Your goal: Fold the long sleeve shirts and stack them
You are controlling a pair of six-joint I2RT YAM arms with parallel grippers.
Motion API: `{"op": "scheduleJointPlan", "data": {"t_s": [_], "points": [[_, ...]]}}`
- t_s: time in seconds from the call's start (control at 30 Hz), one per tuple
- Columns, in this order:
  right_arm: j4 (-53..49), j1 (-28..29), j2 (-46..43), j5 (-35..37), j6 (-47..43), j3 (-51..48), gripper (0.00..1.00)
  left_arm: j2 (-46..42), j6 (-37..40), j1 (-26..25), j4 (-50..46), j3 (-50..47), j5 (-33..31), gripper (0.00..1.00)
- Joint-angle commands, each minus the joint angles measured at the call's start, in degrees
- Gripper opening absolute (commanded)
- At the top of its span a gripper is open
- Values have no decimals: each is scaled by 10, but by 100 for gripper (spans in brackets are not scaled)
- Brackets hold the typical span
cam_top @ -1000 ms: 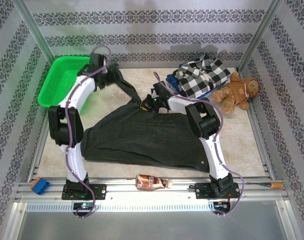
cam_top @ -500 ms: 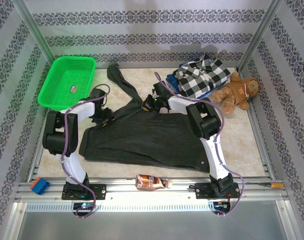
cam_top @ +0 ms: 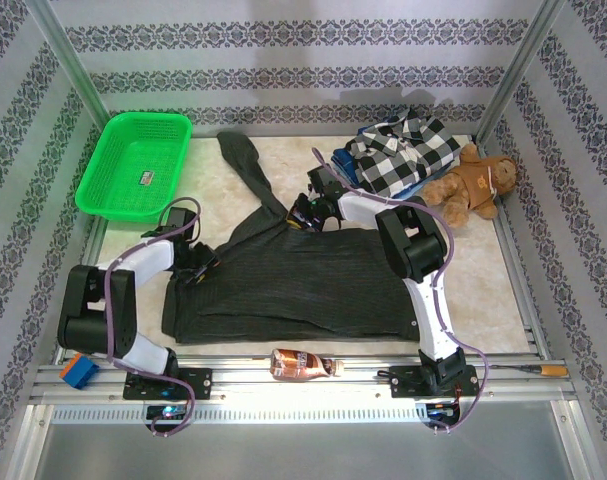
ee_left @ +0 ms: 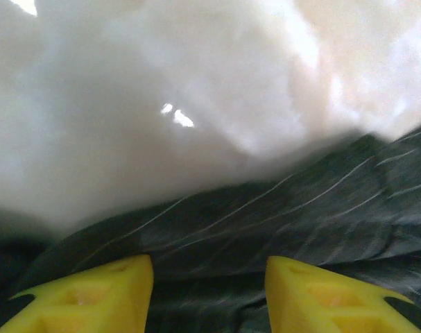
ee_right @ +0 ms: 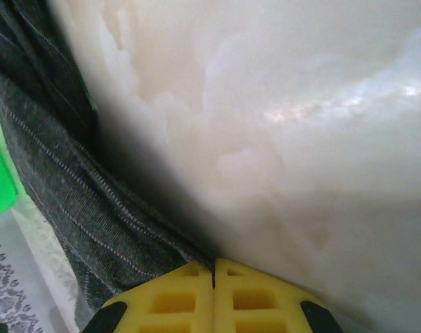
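The dark charcoal pinstriped shirt (cam_top: 293, 280) lies spread across the middle of the table, one sleeve (cam_top: 245, 165) stretching toward the back. My left gripper (cam_top: 196, 266) sits low at the shirt's left edge. It is open, and its yellow fingers (ee_left: 92, 295) straddle the dark fabric (ee_left: 279, 222). At the shirt's top edge, my right gripper (cam_top: 303, 211) is shut with the fabric's edge (ee_right: 92, 208) running into the seam between its fingertips (ee_right: 213, 277). The black-and-white checked flannel (cam_top: 405, 155) lies folded on a blue garment (cam_top: 346, 162) at the back right.
A green basket (cam_top: 133, 165) stands at the back left. A brown teddy bear (cam_top: 475, 185) sits right of the flannel. On the front rail lie a brown bottle (cam_top: 303, 365), a blue block (cam_top: 78, 371) and a screwdriver (cam_top: 545, 370).
The left arm came down from beside the basket and moved to the shirt's left edge. The sleeve now lies flat toward the back. The right gripper barely moved.
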Motion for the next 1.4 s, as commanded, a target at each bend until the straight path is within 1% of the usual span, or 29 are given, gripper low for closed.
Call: {"op": "scheduleJointPlan", "data": {"t_s": [0.0,0.07,0.1,0.17,0.2,0.27,0.33,0.37,0.4,0.43,0.47,0.5,0.57,0.6,0.63,0.77,0.9,0.93,0.97,1.03,1.13,1.27,1.3,1.37], "points": [[-83,-4,-28,50,-34,32,0,-23,-22,1,-49,32,2,53],[-103,0,-34,63,-49,46,0,-25,-16,0,-39,82,14,58],[-113,1,-38,72,-54,51,5,-19,-9,0,-35,108,17,62],[-125,-1,-43,80,-62,62,11,8,23,0,-29,169,27,66],[-128,0,-46,83,-64,68,17,32,46,0,-21,202,48,68],[-123,3,-47,81,-80,81,25,81,99,-2,-13,257,86,70],[-136,8,-41,80,-102,112,31,131,159,-2,-29,321,110,71],[-145,9,-36,82,-109,126,33,156,183,-2,-33,352,135,72],[-147,10,-31,81,-119,137,36,190,207,-3,-39,389,178,71],[-147,11,-25,80,-131,149,38,223,233,-9,-53,423,207,70],[-151,11,-19,79,-138,160,39,248,264,-19,-73,453,221,69],[-156,11,-8,75,-148,176,40,274,308,-36,-104,486,219,69],[-190,9,21,74,-166,220,41,329,380,-62,-179,551,181,67],[-199,7,37,69,-174,242,41,355,399,-70,-206,580,174,64],[-202,7,50,65,-182,263,41,378,405,-74,-214,593,169,60],[-223,6,104,72,-204,345,42,413,400,-76,-190,603,140,54],[-235,5,135,74,-207,390,42,419,397,-78,-173,597,124,52],[-242,5,159,76,-207,423,42,421,394,-78,-165,593,121,51],[-250,4,181,80,-204,452,42,421,389,-79,-153,581,104,49],[-253,5,204,83,-200,484,43,418,380,-79,-133,562,96,48],[-249,4,229,85,-197,515,43,422,370,-80,-111,550,92,47],[-254,4,249,79,-195,534,43,437,357,-85,-96,546,101,47],[-252,4,249,78,-195,533,43,438,353,-86,-90,542,101,46],[-246,4,255,65,-192,533,42,440,341,-86,-74,528,108,41]]}}
